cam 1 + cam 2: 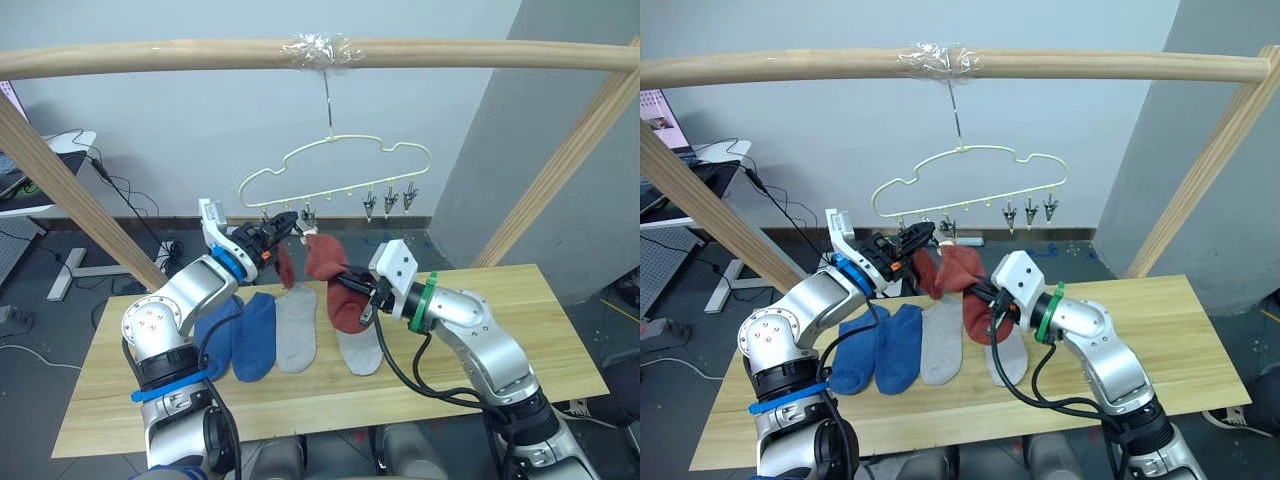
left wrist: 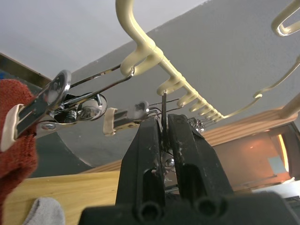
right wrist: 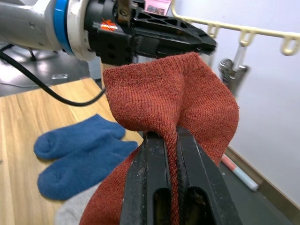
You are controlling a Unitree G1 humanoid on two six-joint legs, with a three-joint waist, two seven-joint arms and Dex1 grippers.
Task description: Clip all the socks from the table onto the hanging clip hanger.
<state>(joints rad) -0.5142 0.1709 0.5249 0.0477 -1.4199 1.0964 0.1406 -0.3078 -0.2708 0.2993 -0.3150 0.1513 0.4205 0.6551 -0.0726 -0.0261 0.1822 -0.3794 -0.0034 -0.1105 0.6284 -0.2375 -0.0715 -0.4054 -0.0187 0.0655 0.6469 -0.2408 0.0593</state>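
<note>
Right now we see the left gripper (image 1: pixel 285 222) raised to the row of small metal clips under the thin pale-yellow wire clip hanger (image 1: pixel 335 170), black fingers (image 2: pixel 145 154) pressed nearly together w/ a thin metal clip part pinched in the narrow gap, per left wrist view. L arm bent at the elbow, forearm angled up and inward toward the hanger. One rust red knit sock (image 1: pixel 285 265) hangs just beside that gripper; in the wrist view a clip (image 2: pixel 35 110) bites rust red fabric at the frame edge, sock mostly cut off.

The right gripper (image 1: pixel 358 292) is clamped on a second rust red ankle sock (image 3: pixel 173 103), fabric bunched between its fingers (image 3: pixel 152 187), top of the sock lifted toward the clips, toe end hanging over the table. R arm reaches in from the right, elbow low, forearm roughly level.

On the long pale wooden plank table (image 1: pixel 520 330): two blue socks (image 1: pixel 240 335) side by side, a light grey sock (image 1: pixel 296 330) next to them, another light grey sock (image 1: pixel 360 350) partly hidden behind the held red one. Hanger hook goes up to a thick wooden pole (image 1: pixel 450 52), wrapped w/ clear tape there. Can't tell which clip the L gripper is squeezing.
</note>
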